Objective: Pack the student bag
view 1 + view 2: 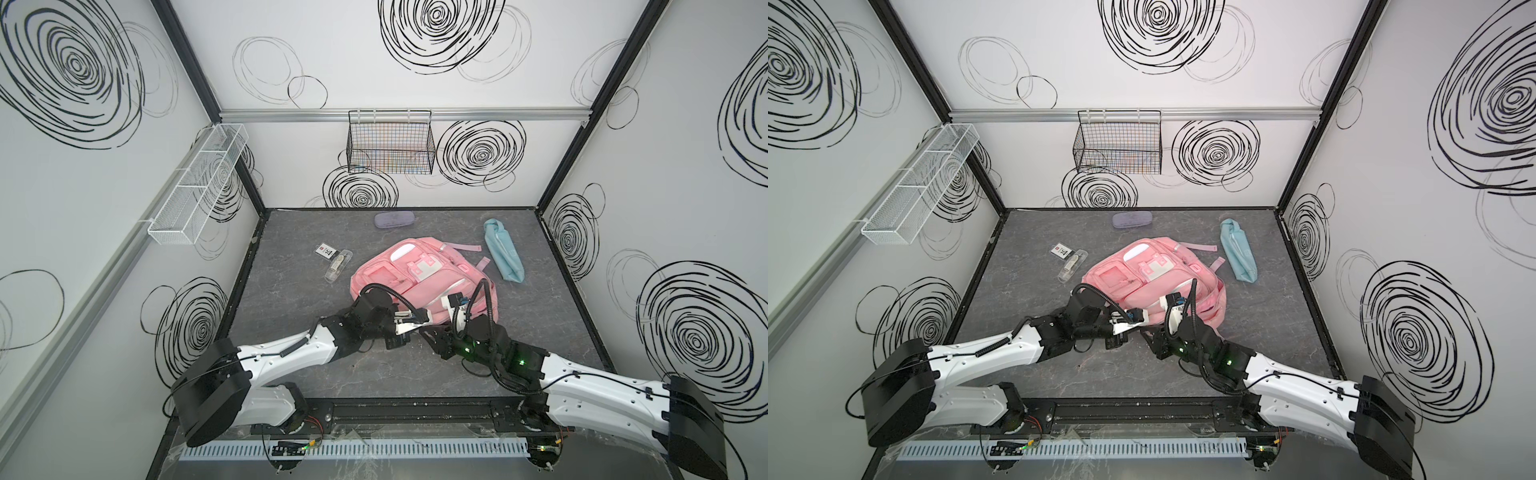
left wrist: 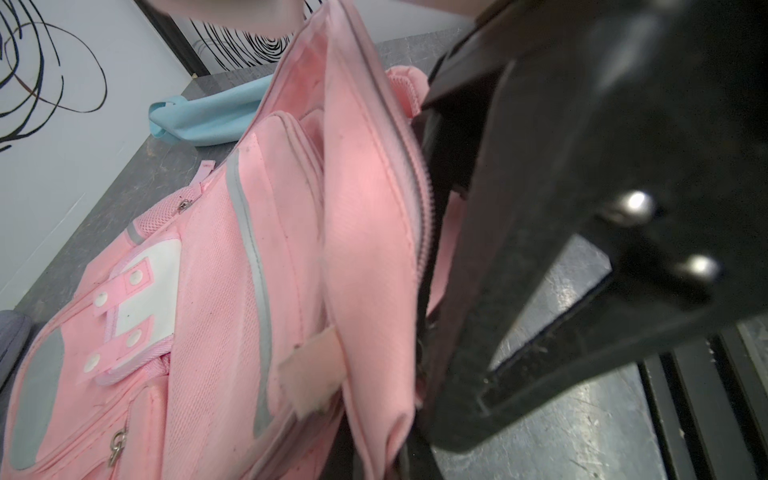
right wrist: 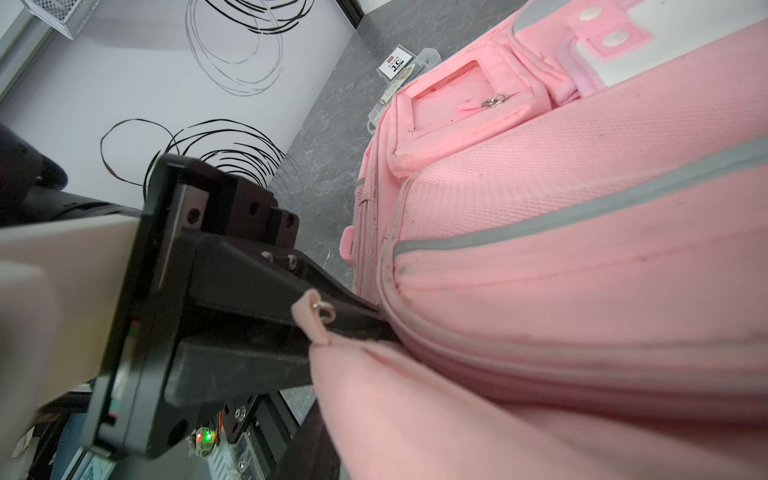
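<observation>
- Right wrist view shows the left end effector (image 3: 357,332) closed on a fold of pink fabric at the near rim of the student bag (image 3: 561,249). A fabric zip tab with a small metal ring (image 3: 322,311) lies right at its fingers.
- In both top views the student bag (image 1: 415,270) lies front-up near the middle of the grey surface (image 1: 291,332), with its near end under both arms.
- The right end effector (image 1: 449,305) sits at that same near end, just beside the left one. It is partly open and still opening; whether it is holding anything cannot be told.
- Handling, as a judgement: the bag is soft and limp. In the left wrist view the raised flap (image 2: 365,249) sags along its zip edge, so any opening will likely fall shut unless it is held apart.
- The bag looks fairly flat, so it is probably light and may slide or bunch when pulled rather than stay put.
- The woven fabric should grip well and is not fragile.
- Good holds are the zip rim, the fabric pull tabs and the straps. The padded front pockets offer little to pinch.
- A light-blue pouch (image 1: 503,253), a purple case (image 1: 394,219) and a clear case (image 1: 337,266) lie apart from the bag on the surface.
</observation>
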You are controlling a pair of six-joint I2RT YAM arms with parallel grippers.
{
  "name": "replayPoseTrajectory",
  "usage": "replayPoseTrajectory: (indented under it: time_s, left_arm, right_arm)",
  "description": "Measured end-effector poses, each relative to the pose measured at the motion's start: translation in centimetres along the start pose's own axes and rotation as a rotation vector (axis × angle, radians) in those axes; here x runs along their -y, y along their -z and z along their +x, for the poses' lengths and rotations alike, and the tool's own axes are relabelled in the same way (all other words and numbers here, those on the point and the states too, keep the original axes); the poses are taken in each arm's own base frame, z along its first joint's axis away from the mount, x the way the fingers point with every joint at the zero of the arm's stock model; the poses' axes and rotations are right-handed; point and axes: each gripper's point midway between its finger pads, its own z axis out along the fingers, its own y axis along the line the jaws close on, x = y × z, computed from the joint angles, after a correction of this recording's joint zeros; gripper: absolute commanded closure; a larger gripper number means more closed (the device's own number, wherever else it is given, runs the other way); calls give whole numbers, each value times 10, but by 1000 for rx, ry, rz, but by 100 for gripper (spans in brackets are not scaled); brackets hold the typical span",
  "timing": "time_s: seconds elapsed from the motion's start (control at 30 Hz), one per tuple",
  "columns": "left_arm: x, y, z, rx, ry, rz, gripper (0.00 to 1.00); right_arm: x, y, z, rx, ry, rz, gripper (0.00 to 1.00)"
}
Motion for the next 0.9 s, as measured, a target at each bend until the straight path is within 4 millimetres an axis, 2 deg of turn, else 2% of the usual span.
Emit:
replayPoseTrajectory:
  time_s: [0.1, 0.23, 0.6, 0.9]
  left_arm:
    - [-2, 2, 0, 19, 59, 11, 100]
    - [-3, 5, -3, 39, 115, 31, 100]
    - [-3, 8, -13, 84, 200, 71, 100]
    - [2, 9, -20, 110, 254, 112, 100]
  right_arm:
    - [-3, -2, -1, 33, 10, -18, 52]
    - [-10, -3, 0, 86, 76, -23, 46]
    - [-11, 1, -2, 185, 337, -22, 43]
    - [-3, 5, 0, 212, 496, 2, 44]
